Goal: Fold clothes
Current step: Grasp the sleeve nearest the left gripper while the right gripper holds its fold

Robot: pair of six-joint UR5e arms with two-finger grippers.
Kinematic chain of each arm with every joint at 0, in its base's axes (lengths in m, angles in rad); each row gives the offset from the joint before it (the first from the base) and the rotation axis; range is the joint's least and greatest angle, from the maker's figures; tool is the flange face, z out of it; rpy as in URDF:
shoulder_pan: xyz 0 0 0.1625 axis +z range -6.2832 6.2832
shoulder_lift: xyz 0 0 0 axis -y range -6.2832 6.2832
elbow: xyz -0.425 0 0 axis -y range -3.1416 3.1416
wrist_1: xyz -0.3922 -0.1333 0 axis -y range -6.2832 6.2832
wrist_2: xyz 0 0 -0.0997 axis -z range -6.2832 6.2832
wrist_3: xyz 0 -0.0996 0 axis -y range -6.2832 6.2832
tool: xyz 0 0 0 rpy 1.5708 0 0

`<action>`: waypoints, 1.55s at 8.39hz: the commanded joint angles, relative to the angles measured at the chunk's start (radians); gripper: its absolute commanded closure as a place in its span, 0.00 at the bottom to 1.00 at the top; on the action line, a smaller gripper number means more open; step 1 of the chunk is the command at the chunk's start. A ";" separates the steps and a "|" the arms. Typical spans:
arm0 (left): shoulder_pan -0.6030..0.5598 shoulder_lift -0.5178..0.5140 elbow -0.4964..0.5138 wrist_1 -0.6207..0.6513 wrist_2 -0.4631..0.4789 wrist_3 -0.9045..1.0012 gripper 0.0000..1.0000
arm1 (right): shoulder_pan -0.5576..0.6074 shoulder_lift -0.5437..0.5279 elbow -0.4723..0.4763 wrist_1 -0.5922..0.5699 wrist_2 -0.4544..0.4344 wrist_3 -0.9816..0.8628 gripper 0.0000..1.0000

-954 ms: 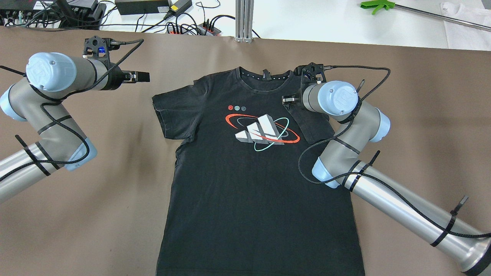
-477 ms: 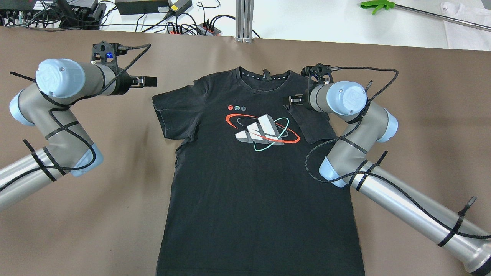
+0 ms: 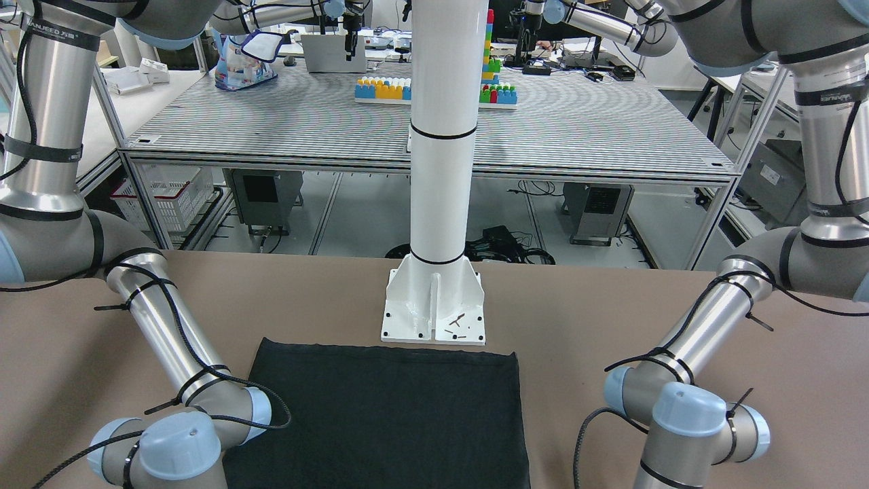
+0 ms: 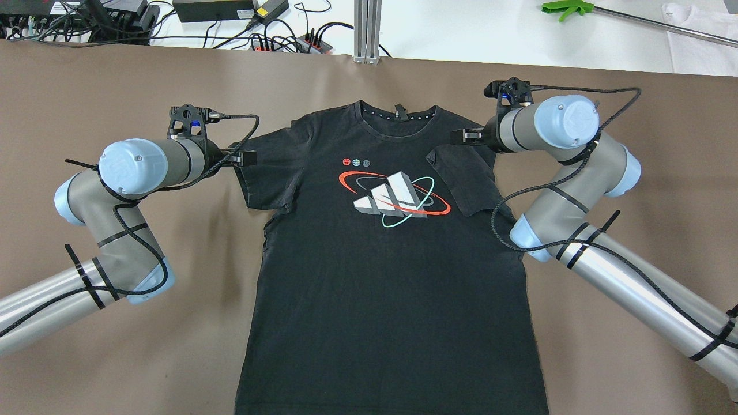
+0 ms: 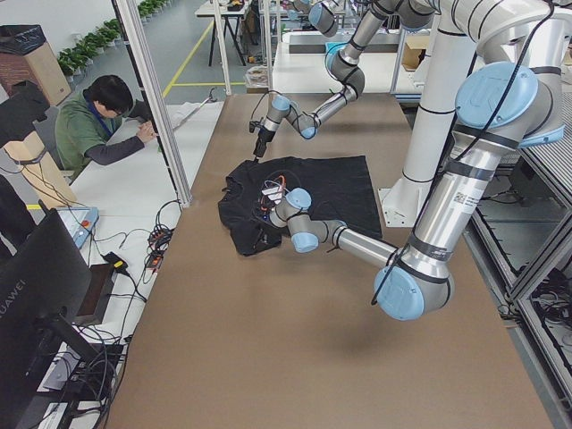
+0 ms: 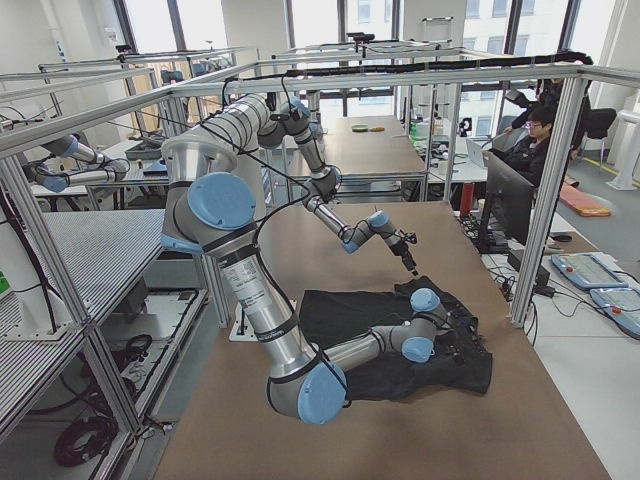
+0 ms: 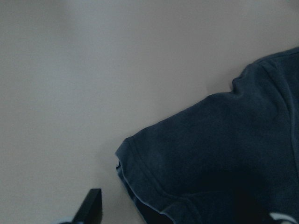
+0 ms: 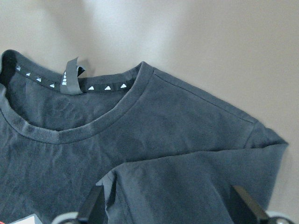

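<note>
The big brown table point(image 4: 115, 346) has a black T-shirt point(image 4: 369, 300) lying flat in the middle of it, front side up. The neck points away from the robot. The bottom edge lies just in front of the foot of a white pole point(image 3: 438, 136).

The sleeve on the right arm's side point(image 4: 464, 184) is folded in over the chest. The other sleeve point(image 4: 268, 173) lies spread out flat. A red, white and teal picture point(image 4: 395, 196) is on the chest.

The right gripper point(image 4: 459, 135) hangs over the shoulder by the folded sleeve. Its fingers point(image 8: 91, 207) are wide apart and hold nothing. The left gripper point(image 4: 248, 157) is at the outer edge of the flat sleeve. Only one finger point(image 7: 93, 205) shows, far off to the side, so it looks open and holds nothing.
</note>
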 commanded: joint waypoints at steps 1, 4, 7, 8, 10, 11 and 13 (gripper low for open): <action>0.001 -0.006 0.065 -0.022 0.012 0.074 0.00 | 0.044 -0.070 0.083 -0.005 0.072 -0.005 0.06; -0.035 -0.121 0.229 -0.066 0.011 0.077 0.00 | 0.049 -0.093 0.104 -0.005 0.073 -0.010 0.06; -0.038 -0.163 0.300 -0.093 0.009 0.077 0.00 | 0.052 -0.097 0.104 -0.003 0.073 -0.011 0.06; -0.039 -0.160 0.300 -0.094 0.008 0.077 0.00 | 0.054 -0.097 0.104 -0.005 0.073 -0.011 0.06; -0.047 -0.150 0.294 -0.102 0.005 0.091 0.00 | 0.057 -0.097 0.104 -0.005 0.073 -0.011 0.06; -0.047 -0.140 0.292 -0.109 0.005 0.105 0.00 | 0.057 -0.097 0.104 -0.005 0.073 -0.011 0.06; -0.046 -0.124 0.286 -0.122 0.003 0.103 0.00 | 0.055 -0.097 0.104 -0.003 0.073 -0.011 0.06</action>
